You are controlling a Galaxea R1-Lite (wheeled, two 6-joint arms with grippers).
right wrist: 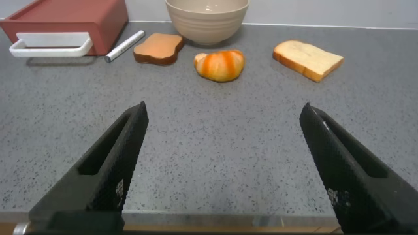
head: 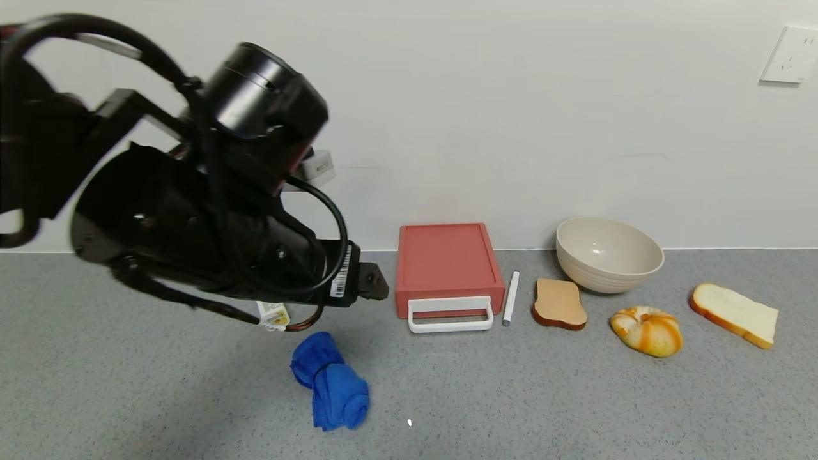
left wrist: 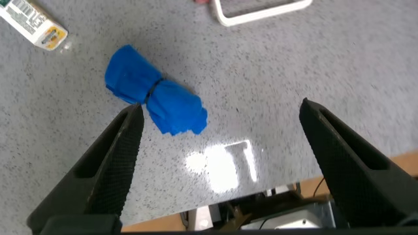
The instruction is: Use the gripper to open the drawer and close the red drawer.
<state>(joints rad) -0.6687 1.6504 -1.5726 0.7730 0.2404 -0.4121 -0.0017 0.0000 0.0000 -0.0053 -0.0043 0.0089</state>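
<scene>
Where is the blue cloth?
In the head view the blue cloth lies on the grey counter, near the front, left of the red drawer. The left gripper hangs above and behind it.

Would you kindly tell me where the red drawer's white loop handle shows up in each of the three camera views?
Head view: the white loop handle sits at the front of the red drawer, centre of the picture.
Left wrist view: only part of the handle shows, at the top edge.
Right wrist view: the handle is at upper left, fronting the drawer.
Shared landmark: the handle itself; the white pen beside the drawer links head and right wrist views.
</scene>
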